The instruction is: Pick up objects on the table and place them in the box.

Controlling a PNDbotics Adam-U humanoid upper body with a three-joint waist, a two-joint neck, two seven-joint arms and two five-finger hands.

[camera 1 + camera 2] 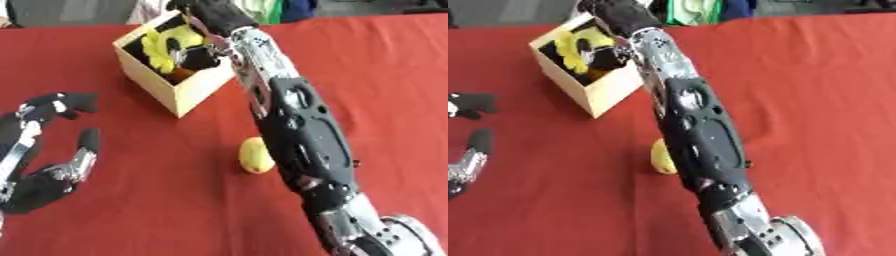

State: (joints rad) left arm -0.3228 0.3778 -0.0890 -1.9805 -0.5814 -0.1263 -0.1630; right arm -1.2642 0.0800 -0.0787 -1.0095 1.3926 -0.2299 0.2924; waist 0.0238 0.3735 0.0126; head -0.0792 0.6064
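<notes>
**Box part-filled, one yellow piece left on the cloth**

The red cloth-covered table (pixel 105 65) spreads wide, and most of it lies bare. Across it stretches the robot's right arm, black and silver, running from the lower right corner up to the open-topped, pale wooden square box (pixel 179 87) at the far left of centre. The right hand (pixel 203 14) sits over the box's far rim, held level above it; whether its fingers grasp anything or have let go I cannot tell, since they are hard to tell from the contents.

Inside the box lies a bright yellow soft-looking object (pixel 171 42), with dark shapes and something orange-brown beneath it. So at least part of the job looks done.

The left hand (pixel 44 165) rests idle at the lower left, palm turned sideways, fingers relaxed and spread, holding nothing.

What is left, as far as I can see: a small yellow oval fruit-like object (pixel 255 155) lying on the cloth near the middle, just beside the right forearm and well apart from the box. The forearm half-hides it in the right eye view, and that arm would need to clear off before either hand could come down on it.
</notes>
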